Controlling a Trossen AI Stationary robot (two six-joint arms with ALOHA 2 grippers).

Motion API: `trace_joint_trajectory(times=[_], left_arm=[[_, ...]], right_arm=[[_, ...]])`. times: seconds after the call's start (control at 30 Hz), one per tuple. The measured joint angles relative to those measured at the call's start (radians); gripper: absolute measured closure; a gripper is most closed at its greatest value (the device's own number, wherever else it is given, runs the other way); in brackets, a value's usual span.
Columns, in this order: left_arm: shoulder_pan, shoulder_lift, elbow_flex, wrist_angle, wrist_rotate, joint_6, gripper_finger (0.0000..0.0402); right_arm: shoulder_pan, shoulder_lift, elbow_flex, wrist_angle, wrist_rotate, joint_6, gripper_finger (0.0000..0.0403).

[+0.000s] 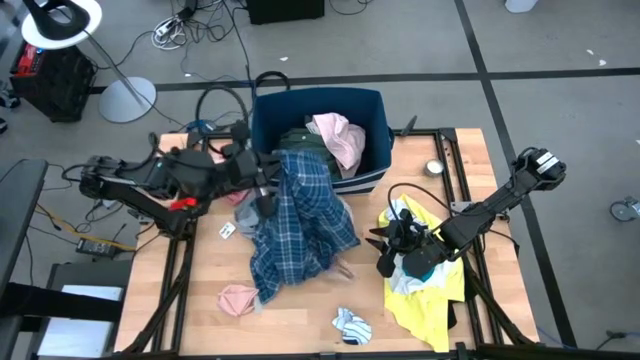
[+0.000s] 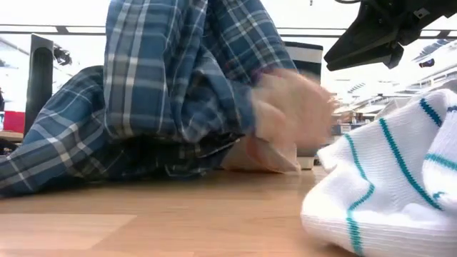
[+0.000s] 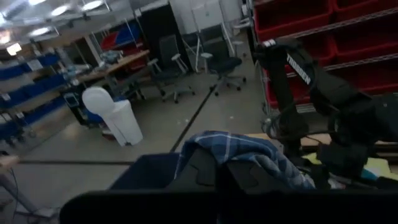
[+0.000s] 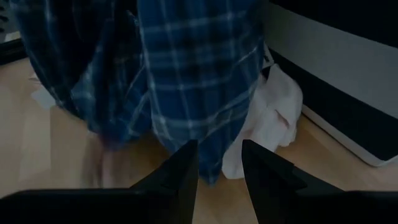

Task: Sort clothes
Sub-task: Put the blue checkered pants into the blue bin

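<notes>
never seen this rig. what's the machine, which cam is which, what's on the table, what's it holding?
Two dark robot arms work at a wooden table. One camera looks straight down, one sits at table height, one rides each wrist. The left gripper is shut on the blue plaid shirt, lifting it beside the navy bin, which already holds clothes. The right gripper is open, holding nothing, over the yellow shirt. A small pink piece and a white striped piece lie near the front edge.

Blue plaid shirt [image 1: 298,222], navy bin [image 1: 372,108], yellow shirt [image 1: 432,308], white teal-striped sock [image 2: 389,178]
</notes>
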Motion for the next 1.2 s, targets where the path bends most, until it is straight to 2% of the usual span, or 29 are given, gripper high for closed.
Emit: trace_joint_trajectory(times=[0.2,0.4,0.63,0.8,0.87,1.0,1.2], left_arm=[[0.024,0.0,0.053,0.076,-0.031,0.146,0.0401],[0.122,0.0,0.115,0.133,-0.041,0.2,0.0401],[0.276,0.003,0.141,0.364,-0.037,0.23,0.0401],[0.39,0.018,0.144,0.555,0.036,0.317,0.0401],[0.429,0.032,0.144,0.575,0.05,0.328,0.0401],[0.491,0.063,0.144,0.464,0.054,0.329,0.0401],[0.517,0.138,0.143,0.097,0.105,0.254,0.0401]], right_arm=[[0.0,0.0,0.0,0.003,0.0,-0.002,0.0277],[0.0,0.0,0.0,0.006,0.0,-0.002,0.0277],[0.0,0.0,0.0,0.006,0.0,-0.011,0.0277],[0.0,0.0,0.0,0.007,0.0,-0.011,0.0277],[0.0,0.0,0.0,0.007,0.0,-0.012,0.0277],[0.0,0.0,0.0,0.007,-0.001,-0.021,0.0277],[0.0,0.0,0.0,0.006,-0.001,-0.021,0.0277]])
